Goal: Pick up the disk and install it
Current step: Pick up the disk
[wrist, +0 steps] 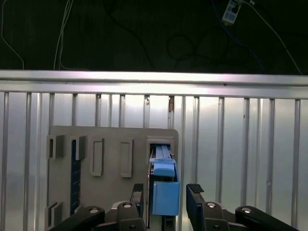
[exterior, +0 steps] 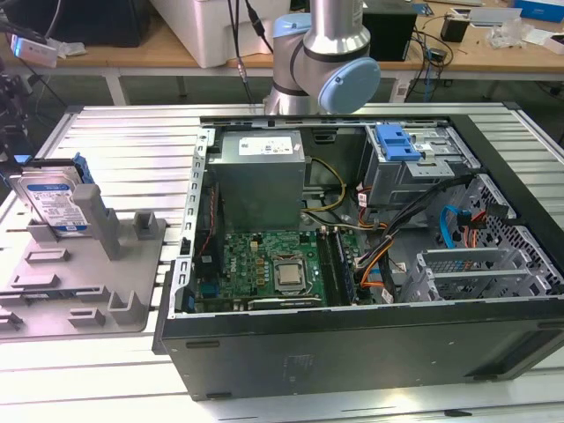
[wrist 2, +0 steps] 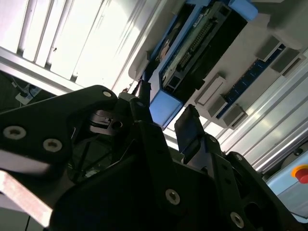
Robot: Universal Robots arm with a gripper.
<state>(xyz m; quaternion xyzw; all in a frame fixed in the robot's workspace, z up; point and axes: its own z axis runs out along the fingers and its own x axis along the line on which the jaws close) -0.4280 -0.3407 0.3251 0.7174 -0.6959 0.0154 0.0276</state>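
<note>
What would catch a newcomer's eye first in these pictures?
The big open computer case, its insides laid bare, sits in the exterior view's middle. On that view's left the disk stands upright in a grey holder; in the first wrist view the open gripper straddles its blue edge.

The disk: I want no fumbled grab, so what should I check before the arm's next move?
1. The disk stands upright in the grey holder: ok.
2. The gripper is open: ok.
3. The disk lines up between the fingers in the first wrist view: ok.
4. Grip on the disk: not ok, gaps on both sides.
5. A bay in the computer case is free: cannot tell.
</note>
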